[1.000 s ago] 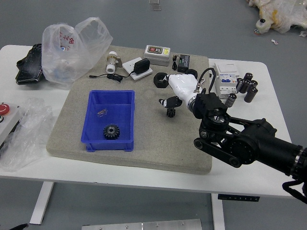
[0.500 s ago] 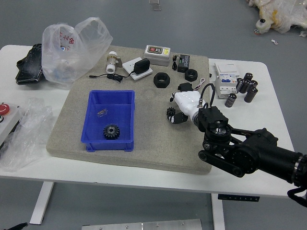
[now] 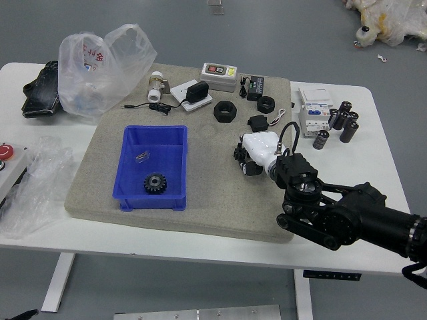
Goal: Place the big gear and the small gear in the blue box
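The small gear (image 3: 239, 153) is pinched by the curled right hand (image 3: 264, 149), right of the blue box (image 3: 151, 202); lifting seems intended.

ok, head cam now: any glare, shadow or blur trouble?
Head view: fairly even light, soft shadows; right hand's white part looks near washed out, dark detail below it merges; bright streaks on the clear bag; no obvious motion blur.

On the bench (image 3: 377, 153), a grey mat (image 3: 93, 193) is partly overlapped by a clear plastic bag (image 3: 85, 93). A white fitting (image 3: 155, 87), a black adapter (image 3: 197, 92) and two black rings (image 3: 225, 111) are set along its far side. At right, black cylinders (image 3: 348, 132) are grouped near a white carton (image 3: 315, 120).
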Controlling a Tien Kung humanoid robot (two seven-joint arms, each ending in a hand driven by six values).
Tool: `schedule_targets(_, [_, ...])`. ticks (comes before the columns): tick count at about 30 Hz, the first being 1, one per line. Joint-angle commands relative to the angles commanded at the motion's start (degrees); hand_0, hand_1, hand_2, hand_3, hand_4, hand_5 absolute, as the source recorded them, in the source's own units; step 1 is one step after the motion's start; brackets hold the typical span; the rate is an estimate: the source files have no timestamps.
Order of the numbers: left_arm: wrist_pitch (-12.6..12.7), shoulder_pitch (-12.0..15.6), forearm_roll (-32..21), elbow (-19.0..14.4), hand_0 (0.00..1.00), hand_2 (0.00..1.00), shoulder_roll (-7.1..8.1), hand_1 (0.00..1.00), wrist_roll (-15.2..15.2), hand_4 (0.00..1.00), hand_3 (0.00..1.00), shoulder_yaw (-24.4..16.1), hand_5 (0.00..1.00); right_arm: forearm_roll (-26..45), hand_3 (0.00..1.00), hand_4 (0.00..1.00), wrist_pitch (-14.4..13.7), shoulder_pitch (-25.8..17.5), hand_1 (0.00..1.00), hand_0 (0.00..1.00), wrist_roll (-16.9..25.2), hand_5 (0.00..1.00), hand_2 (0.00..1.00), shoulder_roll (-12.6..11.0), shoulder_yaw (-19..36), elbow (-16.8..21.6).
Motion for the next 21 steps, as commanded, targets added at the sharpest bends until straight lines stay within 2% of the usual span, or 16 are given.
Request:
schedule_targets(6, [0.0,0.0,0.1,0.0,0.619,0.551,-0.1,0.591,-0.1,0.668,0.652,0.0,0.604,-0.9,0.432,0.384,-0.1,0.3,0.489,0.294,0.0,0.04,0.423,-0.6,1.4,1.3])
schedule_targets(13, [0.0,0.0,0.3,0.0,0.619,0.551,-0.13,0.588,0.1,0.669,0.652,-0.2,0.606,-3.1,0.435,0.387,-0.1,1.8,0.489,0.296,-0.5,0.041,0.426,-1.5,3.4,6.6])
schedule_targets(20, [-0.1,0.2,0.6,-0.1,0.619,0.551,-0.31,0.591,0.3,0.673,0.653,-0.4,0.611,-5.7,0.437,0.392,-0.5,4.0,0.49,0.295,-0.5,0.037,0.429,0.2,3.8,13.9])
schedule_targets(21, [-0.2,0.2,0.7,-0.1,0.619,0.551,-0.31,0.591,0.3,0.677,0.654,-0.4,0.614,-6.0,0.441,0.416,-0.6,4.4,0.497,0.308,-0.4,0.017,0.473,0.7,3.5,14.7])
